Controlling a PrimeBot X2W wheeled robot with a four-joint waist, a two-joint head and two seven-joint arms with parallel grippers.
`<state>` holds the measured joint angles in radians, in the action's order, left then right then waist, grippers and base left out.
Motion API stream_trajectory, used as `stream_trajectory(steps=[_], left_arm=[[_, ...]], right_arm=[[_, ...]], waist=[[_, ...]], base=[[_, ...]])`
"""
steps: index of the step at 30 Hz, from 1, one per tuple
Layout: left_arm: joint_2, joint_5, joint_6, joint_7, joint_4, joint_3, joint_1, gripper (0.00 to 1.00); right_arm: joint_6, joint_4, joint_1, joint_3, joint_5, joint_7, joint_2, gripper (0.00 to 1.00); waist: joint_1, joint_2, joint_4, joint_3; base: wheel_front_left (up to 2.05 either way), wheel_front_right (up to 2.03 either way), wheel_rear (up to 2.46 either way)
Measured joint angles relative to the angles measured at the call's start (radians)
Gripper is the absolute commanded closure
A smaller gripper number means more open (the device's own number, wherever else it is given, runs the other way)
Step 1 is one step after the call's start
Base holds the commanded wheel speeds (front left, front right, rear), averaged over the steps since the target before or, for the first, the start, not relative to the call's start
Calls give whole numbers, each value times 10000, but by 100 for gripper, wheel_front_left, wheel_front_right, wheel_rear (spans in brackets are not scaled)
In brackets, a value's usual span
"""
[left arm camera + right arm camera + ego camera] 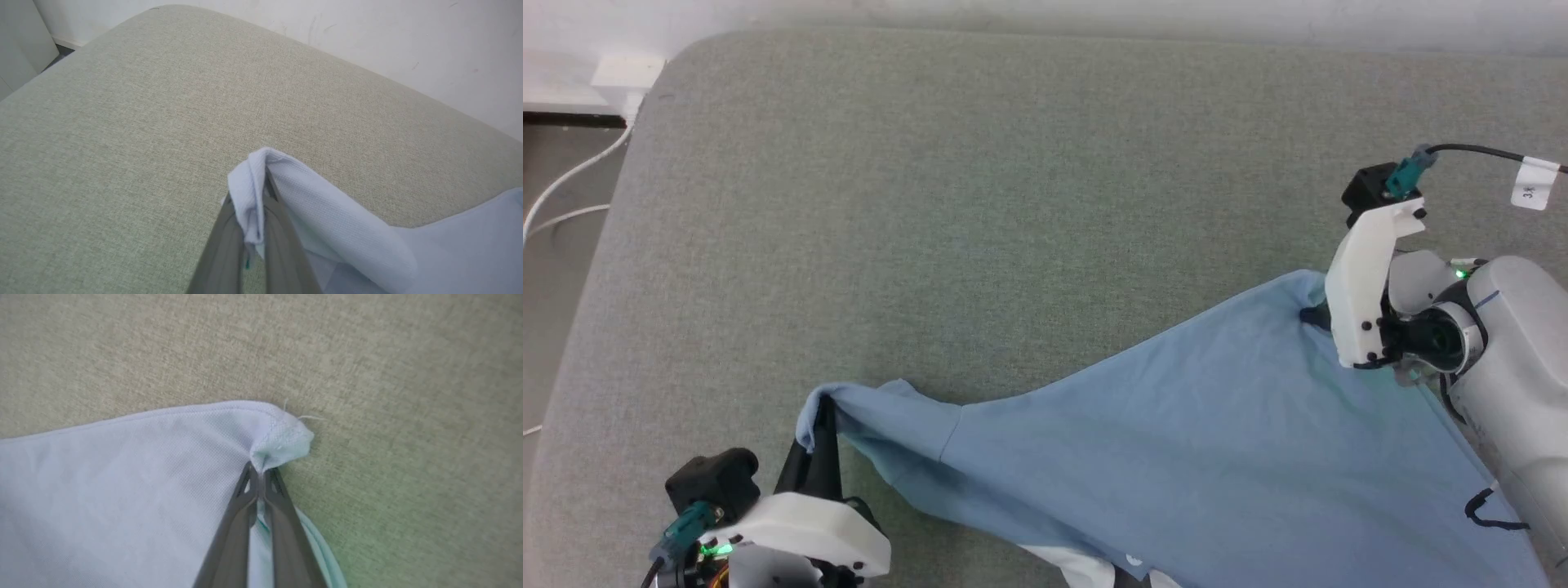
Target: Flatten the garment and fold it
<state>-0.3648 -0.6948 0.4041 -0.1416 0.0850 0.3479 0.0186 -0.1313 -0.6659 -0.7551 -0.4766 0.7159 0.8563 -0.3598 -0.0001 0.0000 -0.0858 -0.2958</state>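
The garment point(1176, 441), a light blue knit shirt, lies stretched across the grey-green cushion from lower left to right, with a bit of white collar at the bottom edge. My left gripper point(823, 408) is shut on the sleeve end point(253, 196), which folds over its fingers point(282, 241). My right gripper point(1319, 314) is shut on a hem corner point(282, 441) at the garment's far right tip; in the right wrist view the fingers point(241, 522) meet on the cloth.
The cushion point(980, 212) stretches wide behind the garment, with a rounded corner at the far left. A white wall runs along its far side. White cables point(564, 188) lie on the floor beyond the left edge.
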Motion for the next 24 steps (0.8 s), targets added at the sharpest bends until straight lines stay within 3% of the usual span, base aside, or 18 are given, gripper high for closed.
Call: stream_trajectory(steps=[6, 11, 17, 24], left_arm=[[-261, 142, -90, 10, -161, 46, -103, 100], [-966, 339, -397, 334, -94, -125, -1116, 100], [-1678, 606, -1137, 953, -744, -278, -3845, 100], [-1538, 988, -1910, 1147, -3507, -127, -7562, 100]], right_arm=[[0, 167, 46, -585, 604, -107, -144, 100], [-2, 738, 183, -851, 558, -2084, -506, 100], [-8, 742, -799, -462, -219, -4209, -1087, 100], [-27, 196, -2733, 221, -1273, -5716, -941, 100]], waist=[[1, 0, 72, 279], [2, 0, 165, 690], [1, 0, 426, 1171], [0, 0, 966, 1230]], base=[[0, 0, 0], [0, 0, 0], [0, 0, 0], [0, 0, 0]])
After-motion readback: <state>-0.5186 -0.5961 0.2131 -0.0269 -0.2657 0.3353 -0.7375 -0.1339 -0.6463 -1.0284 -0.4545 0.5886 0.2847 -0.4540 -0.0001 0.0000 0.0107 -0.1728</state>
